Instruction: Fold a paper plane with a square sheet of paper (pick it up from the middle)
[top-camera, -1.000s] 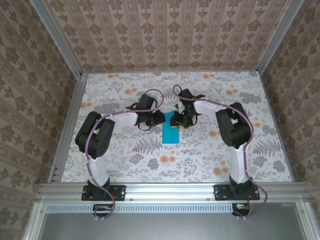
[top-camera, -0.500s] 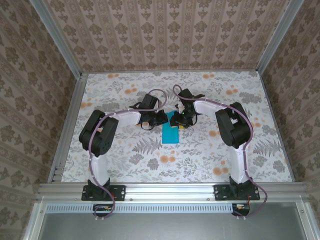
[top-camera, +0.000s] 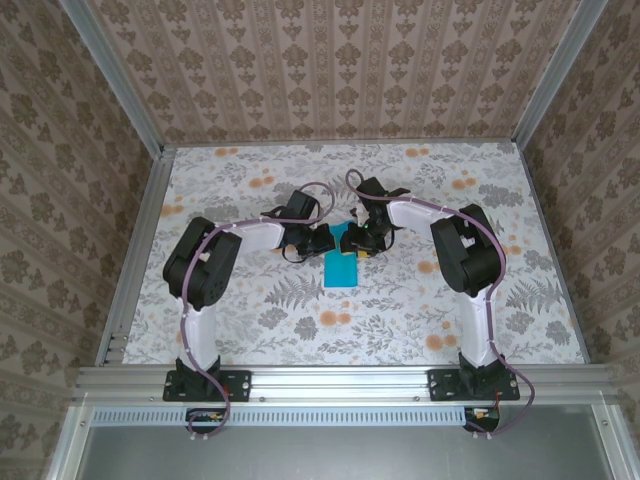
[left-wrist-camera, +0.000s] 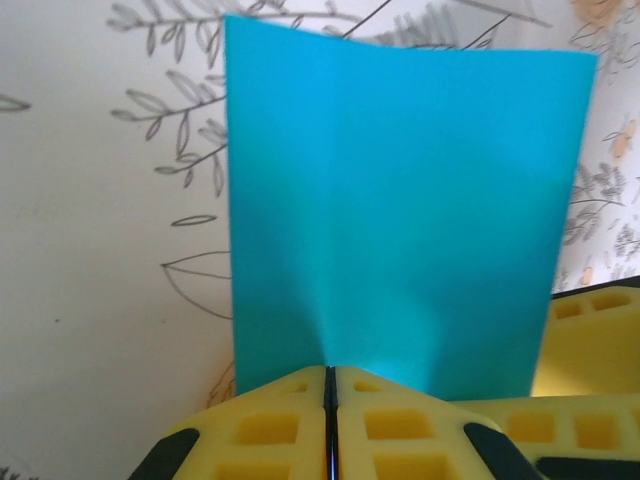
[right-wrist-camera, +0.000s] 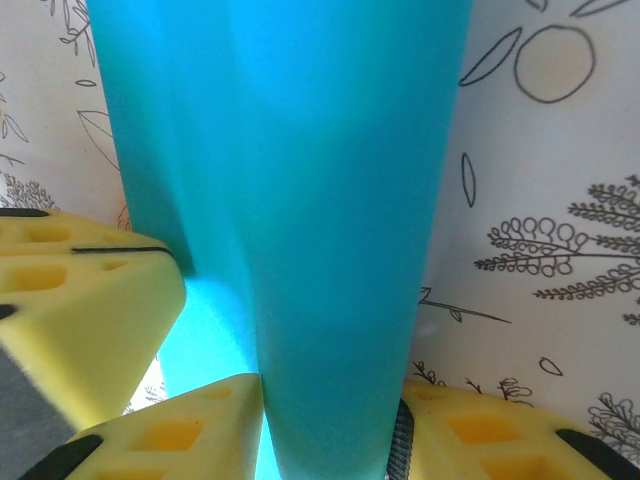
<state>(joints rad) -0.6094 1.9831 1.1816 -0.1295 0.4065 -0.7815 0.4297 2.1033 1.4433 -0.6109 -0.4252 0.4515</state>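
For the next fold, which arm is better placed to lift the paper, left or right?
Probably left: the left gripper is pinched shut on the paper edge. The right gripper straddles it, grip unclear.

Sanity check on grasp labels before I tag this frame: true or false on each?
1. The left hand is closed on the square sheet of paper. True.
2. The sheet is red. False: it is turquoise-blue.
3. The right hand has the sheet between its fingers. True.
4. The two hands sit at opposite ends of the table. False: they are close together, both at the sheet's far end.
5. The sheet is a finished pointed dart. False: from above it is a rectangle with straight edges.
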